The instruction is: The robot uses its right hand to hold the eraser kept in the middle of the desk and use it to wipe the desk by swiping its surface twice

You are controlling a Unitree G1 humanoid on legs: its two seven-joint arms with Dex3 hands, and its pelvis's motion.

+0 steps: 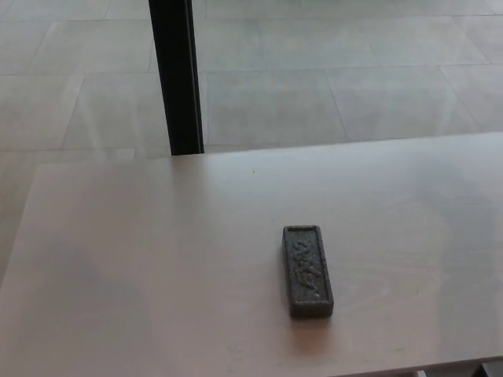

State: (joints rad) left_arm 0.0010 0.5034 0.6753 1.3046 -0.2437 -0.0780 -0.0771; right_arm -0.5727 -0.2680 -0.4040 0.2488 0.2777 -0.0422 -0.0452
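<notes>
Head view only. The eraser point(306, 271) lies flat on the desk point(157, 267), a dark grey, speckled rectangular block with its long axis running nearly straight away from the robot, the far end tipped very slightly toward the robot's left. Its top face carries a raised rim and an embossed marking that I cannot read. It sits somewhat toward the near edge of the desk and a little to the right of the picture's centre, with bare desk on all sides; nothing touches it. A soft shadow falls just off its near end. The desk is pale, light wood-grain, its far edge slanting gently upward toward the right, its left edge angling outward toward the near side. Neither hand shows: no left or right arm, forearm or finger enters the frame, so pose and whether either hand is released, clenched or grasping cannot be told from this view. The eraser is unheld. Beyond the desk, a black post point(177, 78) stands upright on the floor point(354, 78), meeting the desk's far edge left of centre. The floor is large pale grey tiles with thin seams.
</notes>
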